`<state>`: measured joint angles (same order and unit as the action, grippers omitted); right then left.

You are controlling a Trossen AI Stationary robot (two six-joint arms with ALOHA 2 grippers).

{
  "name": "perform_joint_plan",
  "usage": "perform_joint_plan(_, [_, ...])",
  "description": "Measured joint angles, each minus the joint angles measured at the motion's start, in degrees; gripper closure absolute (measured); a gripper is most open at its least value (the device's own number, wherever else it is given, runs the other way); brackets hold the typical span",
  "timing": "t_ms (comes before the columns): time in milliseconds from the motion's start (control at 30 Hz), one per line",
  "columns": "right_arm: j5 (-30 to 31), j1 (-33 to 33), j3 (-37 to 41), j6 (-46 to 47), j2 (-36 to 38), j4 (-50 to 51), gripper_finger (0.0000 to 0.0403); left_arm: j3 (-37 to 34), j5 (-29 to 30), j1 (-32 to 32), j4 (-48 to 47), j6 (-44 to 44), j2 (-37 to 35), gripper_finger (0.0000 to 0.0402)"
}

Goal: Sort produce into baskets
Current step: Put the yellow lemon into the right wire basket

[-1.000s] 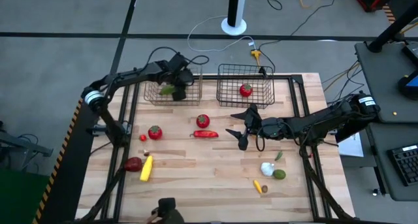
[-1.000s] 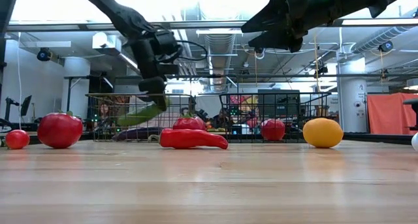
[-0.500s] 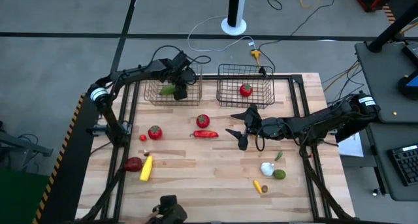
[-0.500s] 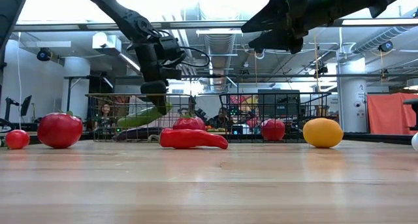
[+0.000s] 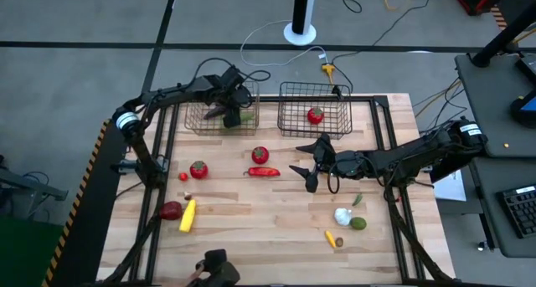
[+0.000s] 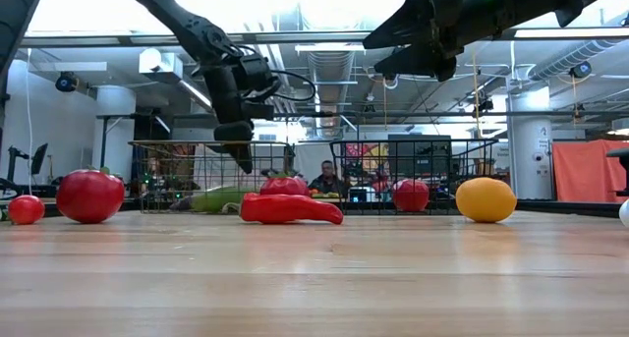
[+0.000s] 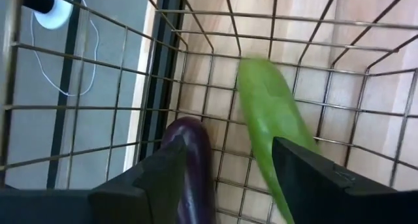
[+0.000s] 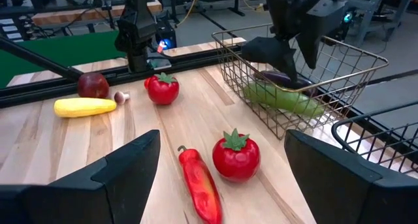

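At upper left of the high view, the left gripper (image 5: 228, 111) hangs over the copper basket (image 5: 201, 124), fingers released, the cucumber (image 7: 271, 113) lying inside beside the eggplant (image 7: 191, 160), where vegetables apparently belong; centre-right, the right gripper (image 5: 311, 164) waits spread above the table (image 5: 268, 228)

Green cucumber (image 7: 269, 113), purple eggplant (image 7: 189, 155), copper wire basket (image 5: 194, 118), red tomato (image 5: 315, 115), yellow corn (image 5: 188, 215)

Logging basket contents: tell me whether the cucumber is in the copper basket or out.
In. The cucumber lies on the floor of the copper basket beside the eggplant, with the open left gripper above it.
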<state>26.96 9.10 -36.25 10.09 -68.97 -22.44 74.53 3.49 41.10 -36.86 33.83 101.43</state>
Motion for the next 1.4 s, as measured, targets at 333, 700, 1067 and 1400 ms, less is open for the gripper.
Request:
perform_joint_plan(333, [0.0, 0.0, 0.0, 0.6, 0.0, 0.0, 0.0080, -0.5, -1.7, -1.0, -0.3, -9.8, -7.2, 0.0191])
perform_joint_plan(700, [0.0, 0.0, 0.0, 3.7, 0.0, 2.2, 0.0094, -13.9, -2.5, -10.2, 11.0, -21.1, -23.4, 0.0200])
perform_joint_plan(1067, [-0.1, -2.1, 0.0, 13.7, 1.3, 9.1, 0.0097, -25.3, 13.0, -30.1, 18.3, -34.9, -38.4, 0.0201])
perform_joint_plan(1400, [-1.5, -2.9, -18.1, 26.7, -1.0, 50.0, 0.0103, -31.8, 19.8, -42.0, 25.0, -41.1, -42.7, 0.0201])
